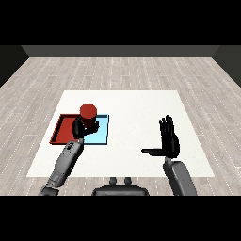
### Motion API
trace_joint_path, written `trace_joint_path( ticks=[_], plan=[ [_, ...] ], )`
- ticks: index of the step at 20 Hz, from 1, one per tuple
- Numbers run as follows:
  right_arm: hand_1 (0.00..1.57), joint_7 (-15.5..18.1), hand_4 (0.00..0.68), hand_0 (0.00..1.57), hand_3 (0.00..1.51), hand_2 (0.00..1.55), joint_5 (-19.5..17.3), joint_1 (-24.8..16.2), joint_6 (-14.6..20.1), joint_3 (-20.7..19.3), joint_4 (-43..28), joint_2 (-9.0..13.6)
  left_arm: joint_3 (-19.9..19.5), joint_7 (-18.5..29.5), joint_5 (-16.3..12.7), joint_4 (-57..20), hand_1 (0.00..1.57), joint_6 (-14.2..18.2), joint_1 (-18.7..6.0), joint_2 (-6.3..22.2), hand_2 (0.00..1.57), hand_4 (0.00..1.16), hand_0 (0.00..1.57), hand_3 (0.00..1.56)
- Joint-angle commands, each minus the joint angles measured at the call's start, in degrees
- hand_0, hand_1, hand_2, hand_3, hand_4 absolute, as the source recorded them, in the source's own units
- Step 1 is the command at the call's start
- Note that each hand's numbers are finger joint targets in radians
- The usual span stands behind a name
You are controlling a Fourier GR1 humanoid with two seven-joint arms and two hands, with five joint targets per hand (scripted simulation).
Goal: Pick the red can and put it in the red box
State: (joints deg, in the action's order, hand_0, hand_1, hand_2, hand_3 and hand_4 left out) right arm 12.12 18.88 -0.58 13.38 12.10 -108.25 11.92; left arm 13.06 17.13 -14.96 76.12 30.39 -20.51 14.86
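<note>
The red can point(88, 111) stands upright in my left hand point(83, 127), whose fingers curl round its lower part. The can is over the seam between the red tray point(61, 128) and the light blue tray point(100, 138); whether it rests on a tray or hangs above them I cannot tell. My left hand hides the can's base and part of both trays. My right hand point(169, 141) is well to the right over the white table, open, fingers straight and thumb spread to the left, holding nothing.
The white table point(132, 106) reaches beyond both trays on all sides, with grey wooden floor around it. The two trays lie side by side at the left, the red one outermost.
</note>
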Motion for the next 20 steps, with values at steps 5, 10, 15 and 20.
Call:
trace_joint_path(
  ticks=[5, 10, 15, 20],
  plan=[
    [0.0, 2.91, 0.0, 0.0, 0.0, 0.0, 3.91, -3.67, -4.4, -5.65, 3.52, 1.69, -5.17, -8.65, 4.77, -9.06, 1.57, -1.88, -2.81, 13.35, 1.54, 1.12, 1.57, 1.47],
    [0.0, 4.37, 0.0, 0.0, 0.0, 0.0, 1.71, -4.07, -3.39, -3.64, 6.12, -0.49, -4.93, -8.39, 8.17, -27.79, 1.57, -3.85, -5.53, 14.37, 1.56, 1.06, 1.57, 1.49],
    [0.0, 5.37, 0.0, 0.0, 0.0, 0.0, 2.13, -0.86, -4.08, -5.11, 10.27, -0.93, -5.54, -10.7, 10.72, -44.22, 1.57, -6.05, -9.03, 16.76, 1.53, 1.0, 1.57, 1.42],
    [0.0, 6.0, 0.0, 0.0, 0.0, 0.0, 0.59, 0.98, -4.29, -5.51, 13.77, -0.32, -4.93, -12.7, 13.27, -58.71, 0.63, -7.76, -14.14, 14.72, 0.6, 0.77, 0.63, 0.0]
  ],
)
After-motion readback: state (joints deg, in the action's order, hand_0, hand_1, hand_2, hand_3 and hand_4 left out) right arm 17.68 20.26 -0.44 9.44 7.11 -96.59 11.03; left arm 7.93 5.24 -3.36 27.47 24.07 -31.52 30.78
